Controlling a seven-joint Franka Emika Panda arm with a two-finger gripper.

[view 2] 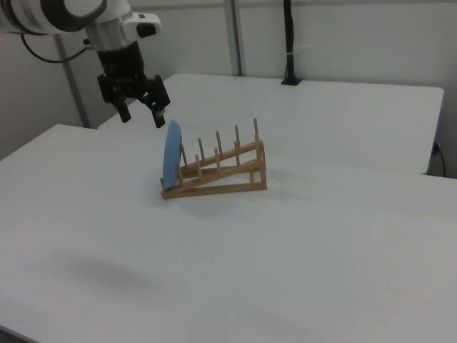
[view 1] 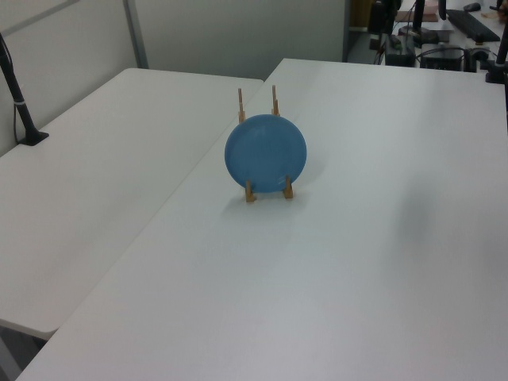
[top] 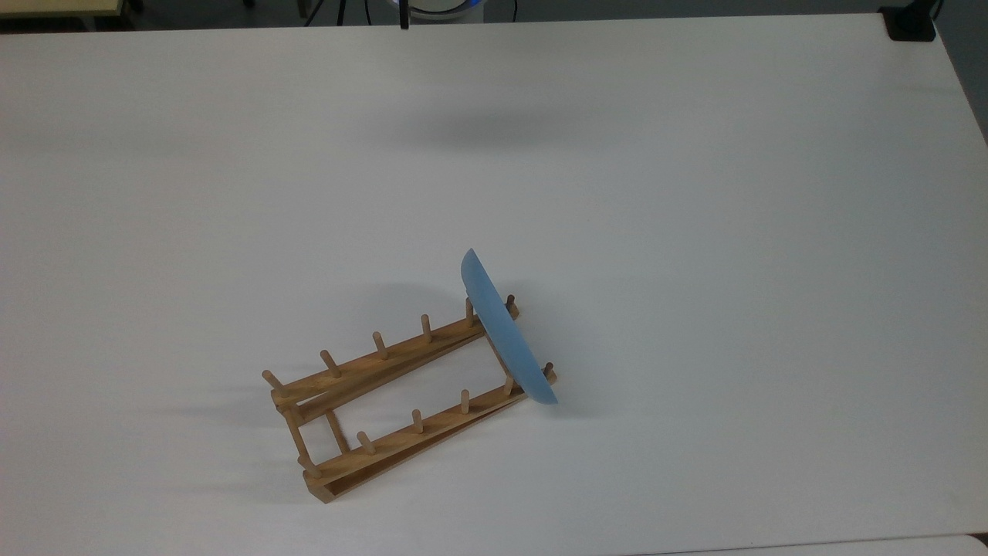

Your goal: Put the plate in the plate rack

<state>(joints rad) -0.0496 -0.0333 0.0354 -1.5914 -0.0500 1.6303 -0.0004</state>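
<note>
The light-blue plate stands on edge in the end slot of the wooden plate rack, leaning against the pegs at the top view's right end of the rack. In the left view the plate faces the camera, with the plate rack behind it. In the right view my gripper hangs open and empty in the air, up and to the left of the plate and apart from it. The plate rack slopes upward to the right view's right.
The white table carries just the rack and the plate. A second white table adjoins it. A black post stands clamped at the far table's edge, and a black clamp sits at the top view's upper right corner.
</note>
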